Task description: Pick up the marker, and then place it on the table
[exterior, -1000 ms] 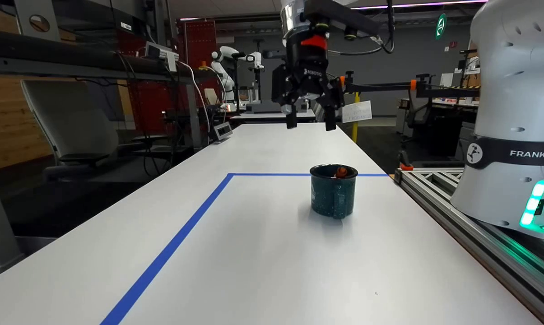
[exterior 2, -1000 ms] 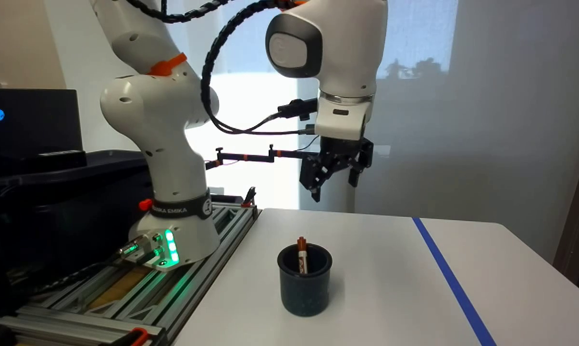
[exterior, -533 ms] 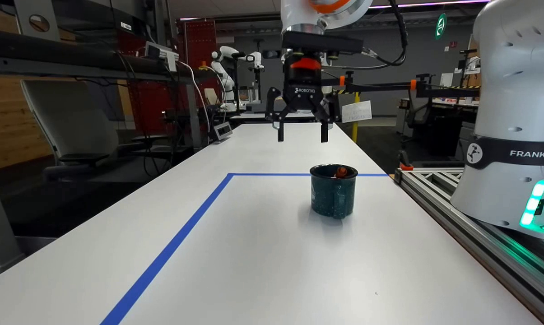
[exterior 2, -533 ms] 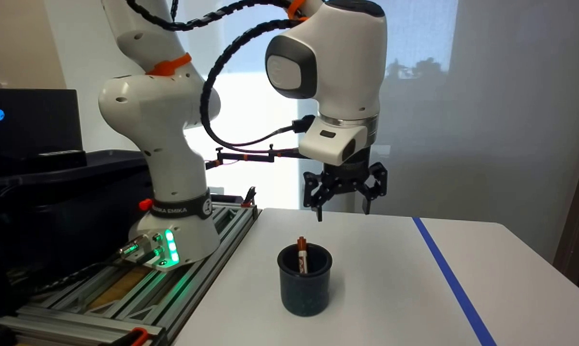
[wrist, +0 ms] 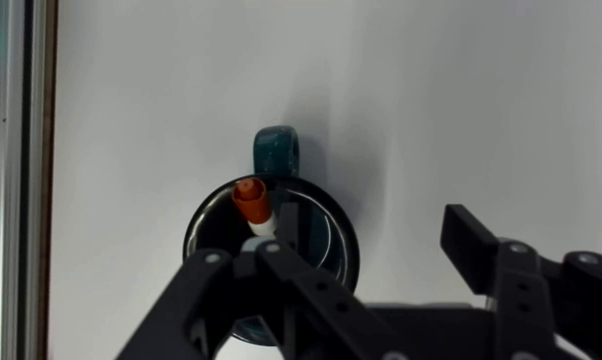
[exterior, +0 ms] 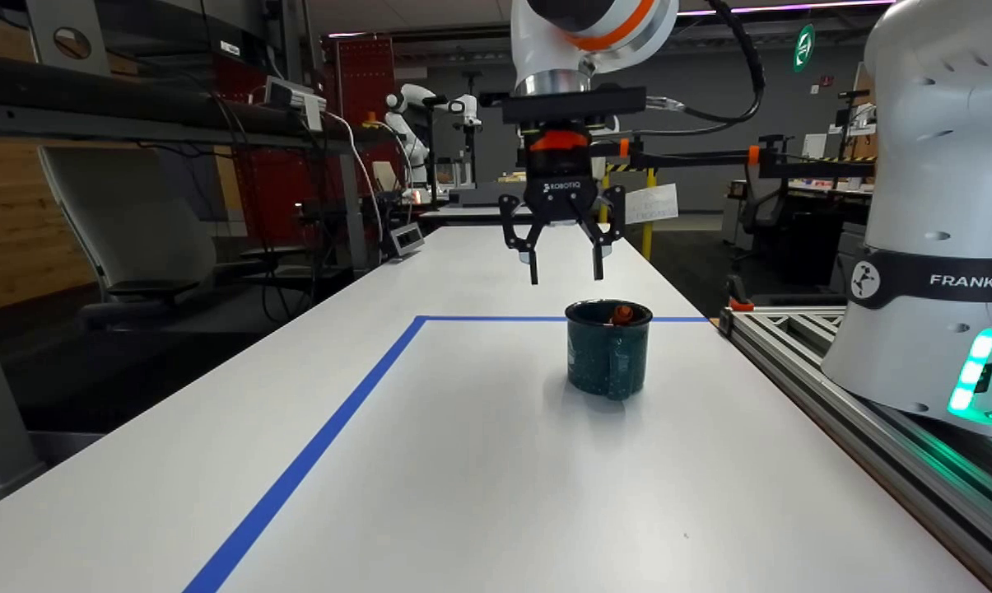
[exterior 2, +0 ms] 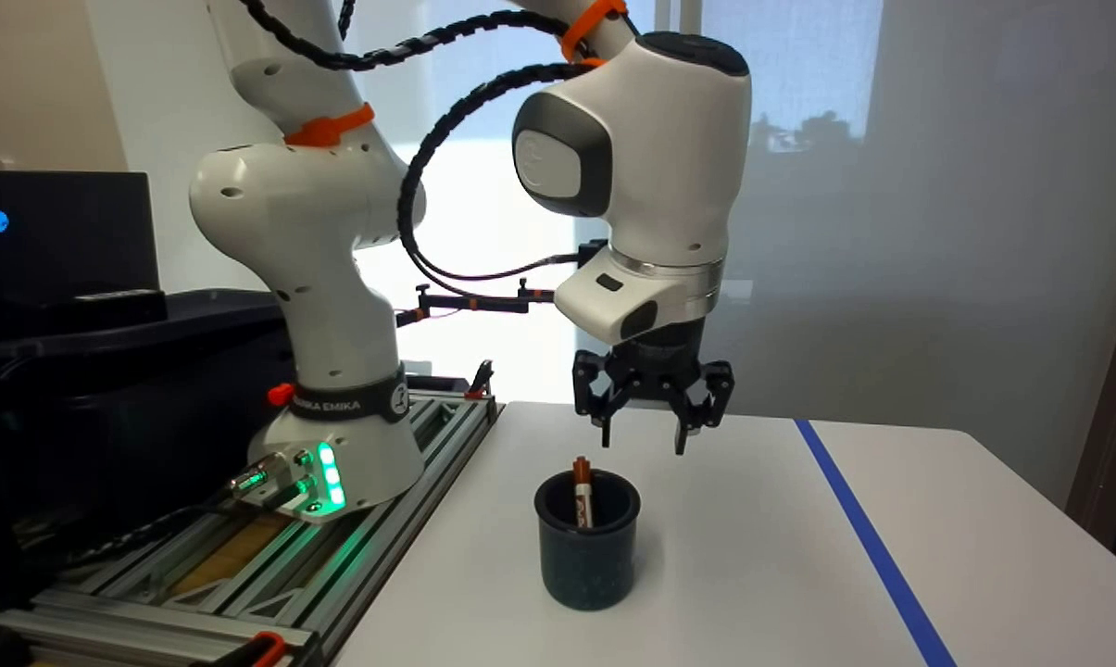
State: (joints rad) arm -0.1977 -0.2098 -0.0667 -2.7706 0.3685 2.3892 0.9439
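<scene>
The marker (exterior 2: 583, 491), with a reddish-orange cap and a white body, stands leaning inside the dark teal cup (exterior 2: 587, 565). Its cap also shows at the cup's mouth in an exterior view (exterior: 621, 315) and in the wrist view (wrist: 253, 205); its lower part is hidden in the cup. The cup stands on the white table (exterior: 479, 461). My gripper (exterior: 566, 278) is open and empty, pointing down above the table and higher than the cup. In the wrist view my gripper (wrist: 375, 230) has one finger over the cup, just right of the marker, the other over bare table.
Blue tape lines (exterior: 323, 436) run along the table. The cup's handle (wrist: 276, 150) points away from my fingers. A metal rail (exterior 2: 409, 547) with the robot base borders the table. A small grey device (exterior: 407, 239) stands at the table's far edge.
My gripper has come down towards the table and twisted round while still pointing roughly down. It stays open. The cup and the marker have not moved.
</scene>
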